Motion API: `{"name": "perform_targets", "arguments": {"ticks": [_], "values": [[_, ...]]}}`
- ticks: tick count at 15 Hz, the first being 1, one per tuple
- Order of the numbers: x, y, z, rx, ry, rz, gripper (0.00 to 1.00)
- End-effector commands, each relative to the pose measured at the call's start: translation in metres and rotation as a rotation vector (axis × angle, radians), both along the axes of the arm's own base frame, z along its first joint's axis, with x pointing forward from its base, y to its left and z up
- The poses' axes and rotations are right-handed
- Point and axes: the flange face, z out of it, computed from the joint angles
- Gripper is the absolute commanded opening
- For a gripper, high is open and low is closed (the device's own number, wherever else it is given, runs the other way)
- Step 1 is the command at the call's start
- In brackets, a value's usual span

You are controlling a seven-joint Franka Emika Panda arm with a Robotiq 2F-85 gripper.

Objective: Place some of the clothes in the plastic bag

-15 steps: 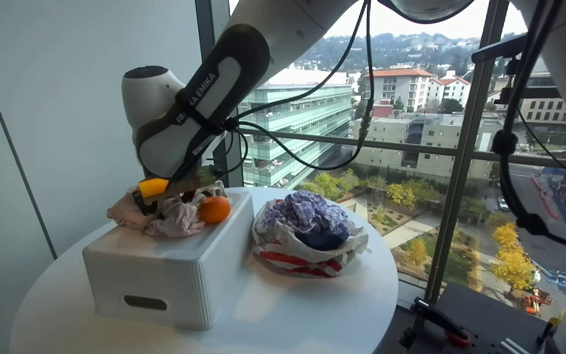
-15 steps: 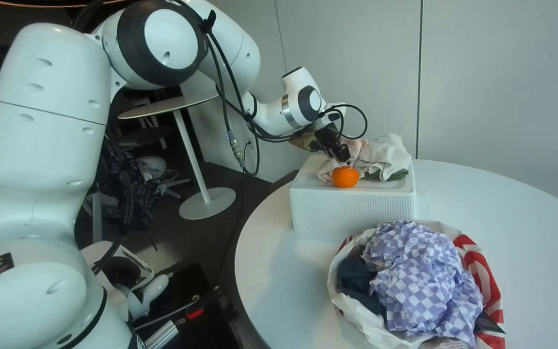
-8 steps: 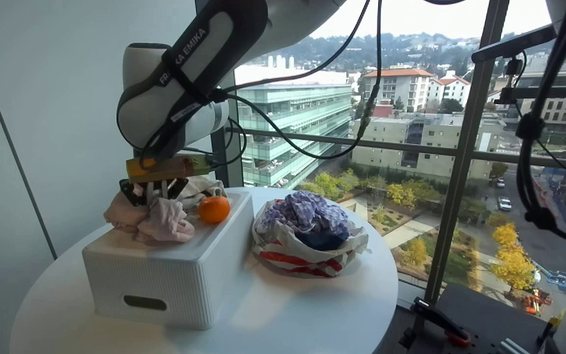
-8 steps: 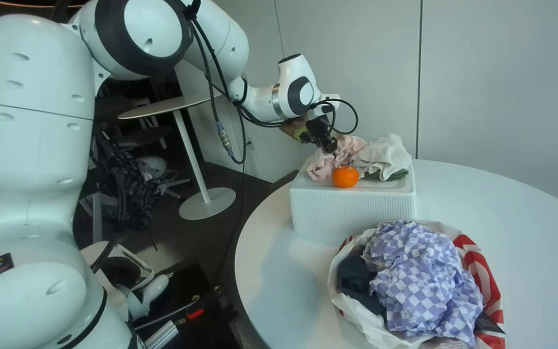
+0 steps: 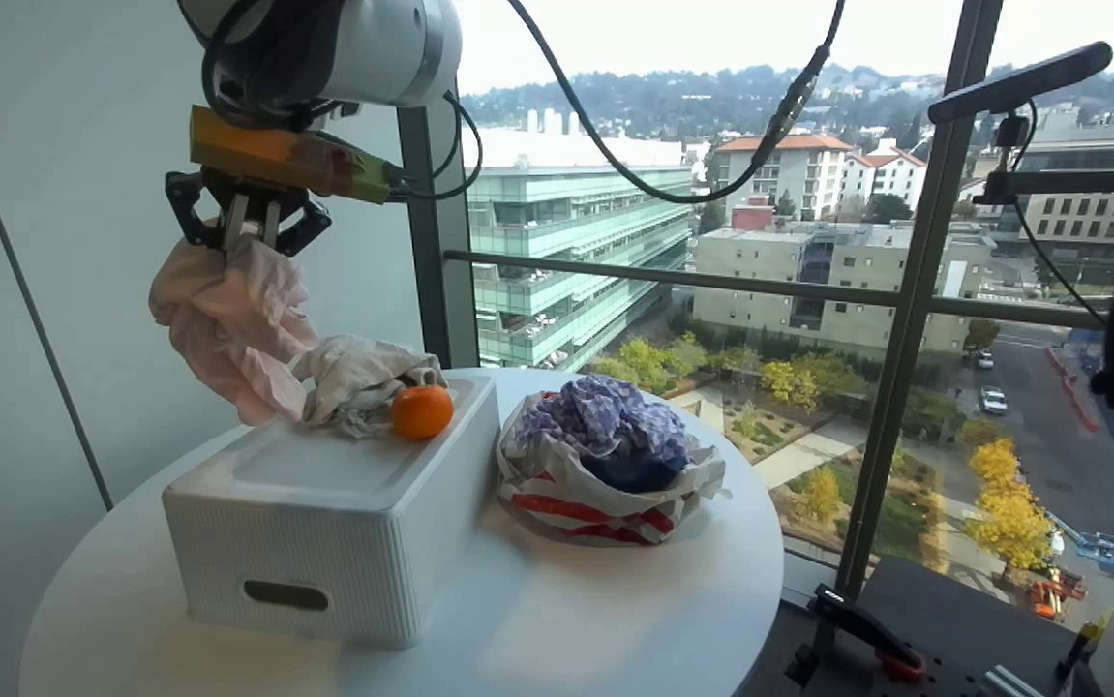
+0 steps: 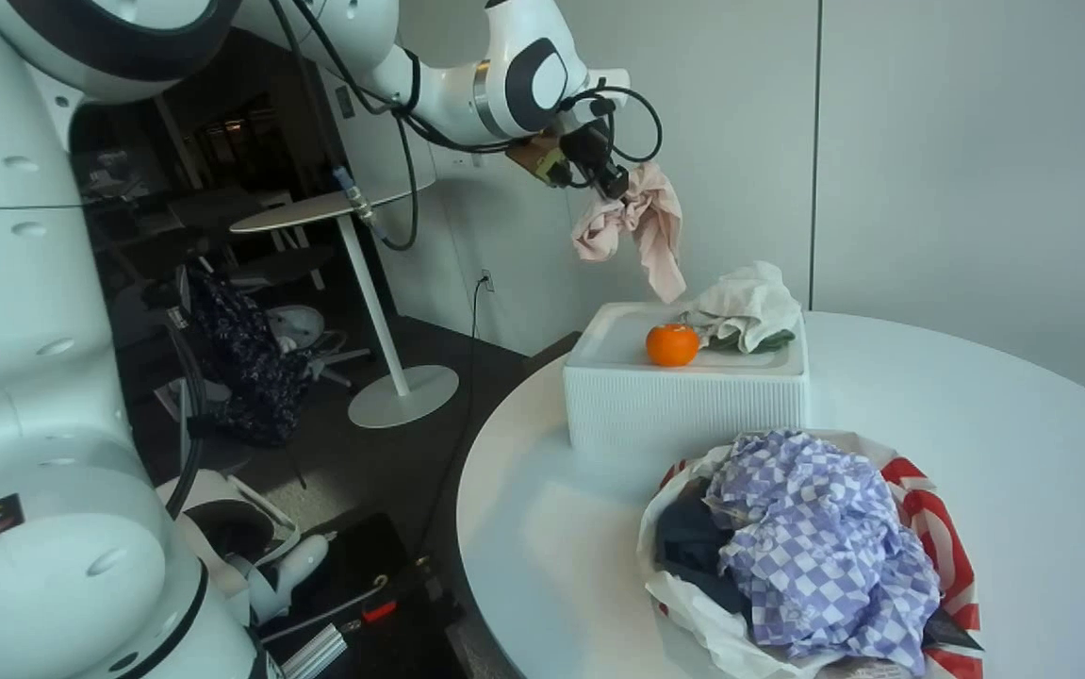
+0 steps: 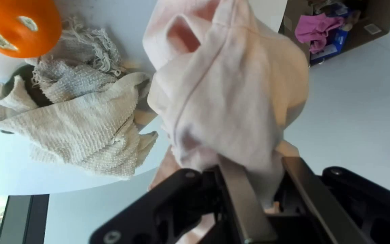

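Fingers clamped on a pale pink garment, held up near the white box, well apart from the plastic bag. Tips buried in folds in the wrist view, impossible to make out. Cannot tell of any contact between lowest fold and box.

Bag beside the box, white with red stripes, its inside mostly hidden under a blue-purple checked garment heaped above the rim; along one side, only part of a dark navy garment visible. Near side cut off at the bottom of an exterior view.

On top of the box, a crumpled greyish-white cloth over a dark green item, too little exposed to name; just beside, an orange ball, cropped in a corner of the wrist view.

Round white tabletop, cut off at the lower edge in both exterior views; robot arm cropped at the top. Around, a pale panelled wall, a dark window frame with buildings, trees and hazy hills beyond, and a dark floor under another round table. At the top of the wrist view, a brown container, cut off, with bright pink fabric inside.
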Motion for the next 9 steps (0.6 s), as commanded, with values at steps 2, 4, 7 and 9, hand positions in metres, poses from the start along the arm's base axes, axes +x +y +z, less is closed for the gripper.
{"name": "perform_targets", "arguments": {"ticks": [2, 4, 7, 9], "values": [[-0.036, -0.069, 0.081, 0.096, -0.137, -0.112, 0.08], [-0.052, -0.109, 0.106, 0.132, -0.190, -0.186, 0.08], [-0.082, -0.176, 0.122, 0.139, -0.201, -0.309, 0.07], [-0.103, -0.219, 0.121, 0.133, -0.189, -0.392, 0.07]]}}
